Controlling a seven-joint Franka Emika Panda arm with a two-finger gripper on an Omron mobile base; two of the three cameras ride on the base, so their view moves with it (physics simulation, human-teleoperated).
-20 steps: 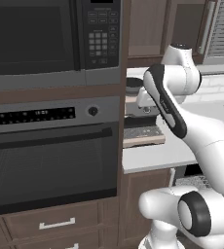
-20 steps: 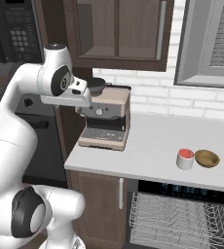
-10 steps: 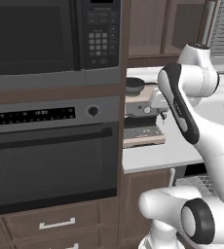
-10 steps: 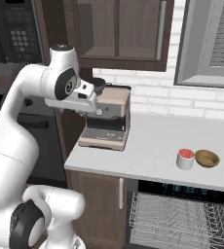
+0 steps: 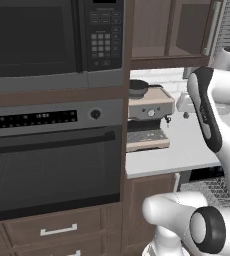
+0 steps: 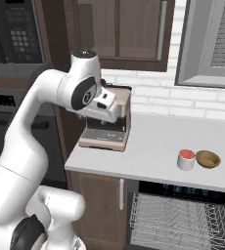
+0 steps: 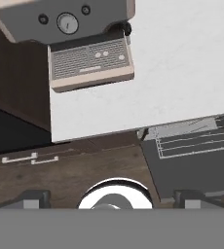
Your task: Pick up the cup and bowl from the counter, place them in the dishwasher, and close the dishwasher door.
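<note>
**Two vessels on the surface, fingers well apart from them**

Two task vessels stand side by side near the front edge of the pale surface: one red cup and one tan bowl, touching or just beside each other, the cup to the left in the right base view. In the hand view a dark rounded patch at the right edge, cut off by the frame, is too partial to name.

The fingers are hard to make out: two small dark tips show low in the hand view, one at each side, standing wide apart with nothing between them. In the right base view the hand sits in front of the espresso machine and its tips are hidden by the wrist; in the left base view one dark tip shows below the hand. The cup and bowl lie well apart from the hand, further right along the surface.

One dishwasher lies below the cup and bowl, with one grey wire rack drawn out, cut off at the bottom of the frame. Its door cannot be clearly told. One black oven and one microwave stand to the left.
</note>
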